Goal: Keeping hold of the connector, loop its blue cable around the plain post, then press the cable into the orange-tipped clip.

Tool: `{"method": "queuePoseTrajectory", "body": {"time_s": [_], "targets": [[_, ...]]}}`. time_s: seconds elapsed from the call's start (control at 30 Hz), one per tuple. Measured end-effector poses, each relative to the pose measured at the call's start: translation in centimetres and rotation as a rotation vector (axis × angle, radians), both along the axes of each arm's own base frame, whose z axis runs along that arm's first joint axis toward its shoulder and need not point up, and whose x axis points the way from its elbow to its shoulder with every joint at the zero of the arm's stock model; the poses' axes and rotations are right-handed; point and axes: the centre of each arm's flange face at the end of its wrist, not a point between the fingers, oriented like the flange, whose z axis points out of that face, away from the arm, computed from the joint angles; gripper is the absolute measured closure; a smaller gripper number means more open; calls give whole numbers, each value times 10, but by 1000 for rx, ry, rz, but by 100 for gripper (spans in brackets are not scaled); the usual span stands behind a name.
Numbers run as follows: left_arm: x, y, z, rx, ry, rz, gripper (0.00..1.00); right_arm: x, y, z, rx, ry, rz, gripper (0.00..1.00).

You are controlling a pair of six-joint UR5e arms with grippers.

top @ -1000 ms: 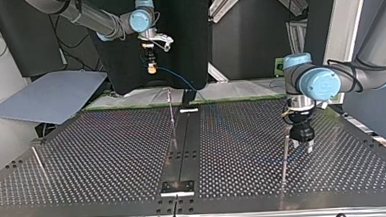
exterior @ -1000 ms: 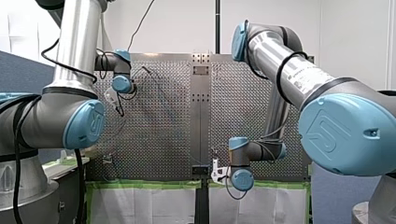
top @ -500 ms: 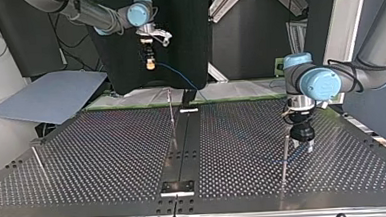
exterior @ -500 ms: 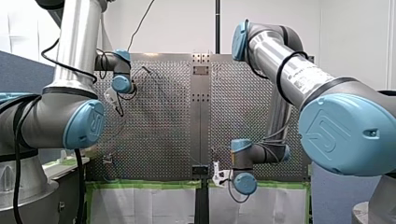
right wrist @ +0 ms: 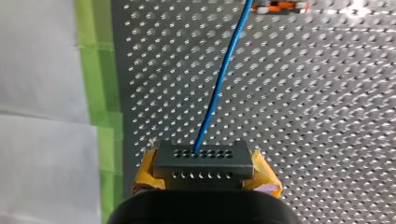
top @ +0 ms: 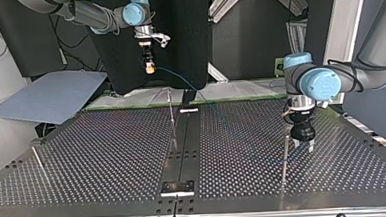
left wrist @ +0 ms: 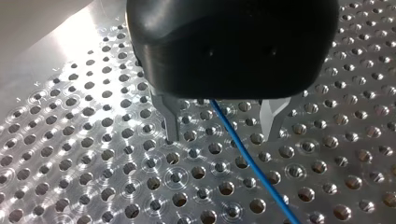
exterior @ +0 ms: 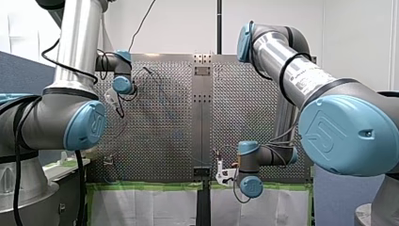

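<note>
In the right wrist view my right gripper (right wrist: 201,179) has its yellow pads shut on a dark grey connector (right wrist: 201,161). The blue cable (right wrist: 219,88) runs from the connector over the perforated plate, past an orange-tipped clip (right wrist: 280,7) ahead. In the top view my right gripper (top: 149,65) hangs high beyond the table's far edge, and the cable (top: 179,79) slopes down from it. My left gripper (left wrist: 222,135) stands open just above the plate, with the cable (left wrist: 247,158) passing loose between its metal fingers (left wrist: 170,123). In the top view my left gripper (top: 302,144) sits beside a thin upright post (top: 284,156).
Another thin post (top: 171,112) stands near the far middle of the table, and a third (top: 37,161) leans at the top view's left. A central rail (top: 182,139) splits the perforated table. Green tape and white sheeting (right wrist: 46,93) line the edge under my right gripper.
My right arm has drawn the connector a little further from the table, up and left in the top view, rightward and lower in the front view. My left arm has stayed put.
</note>
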Motion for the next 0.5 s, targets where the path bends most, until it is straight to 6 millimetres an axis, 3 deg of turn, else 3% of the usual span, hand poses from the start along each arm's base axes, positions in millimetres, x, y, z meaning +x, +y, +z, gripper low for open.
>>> {"method": "queuePoseTrajectory", "body": {"time_s": [0.5], "targets": [[-2,-2,-1,-1,14,1,16,-21,-32,5,-65,7,48,100]]}}
